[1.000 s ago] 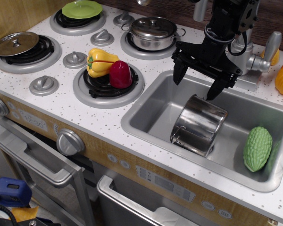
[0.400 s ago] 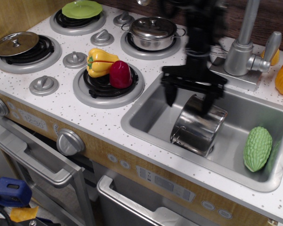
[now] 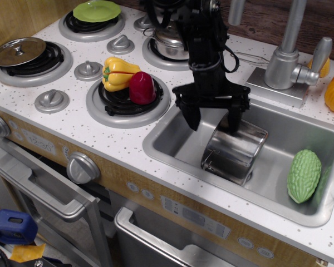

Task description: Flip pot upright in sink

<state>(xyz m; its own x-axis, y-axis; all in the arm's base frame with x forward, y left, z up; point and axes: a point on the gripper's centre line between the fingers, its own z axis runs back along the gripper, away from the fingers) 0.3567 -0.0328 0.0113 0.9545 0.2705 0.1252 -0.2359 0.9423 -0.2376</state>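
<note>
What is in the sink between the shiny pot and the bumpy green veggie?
Nothing. In this view, only bare grey sink floor shows between the pot and the bumpy green vegetable.

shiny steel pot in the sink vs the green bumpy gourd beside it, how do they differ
The shiny steel pot is smooth, reflective metal; the green bumpy gourd is matte and knobbly. The pot is a hollow cylinder tipped over on its side; the gourd is a solid oval lying flat. The open black gripper hovers at the pot, away from the gourd. Both lie inside the grey metal sink.
</note>
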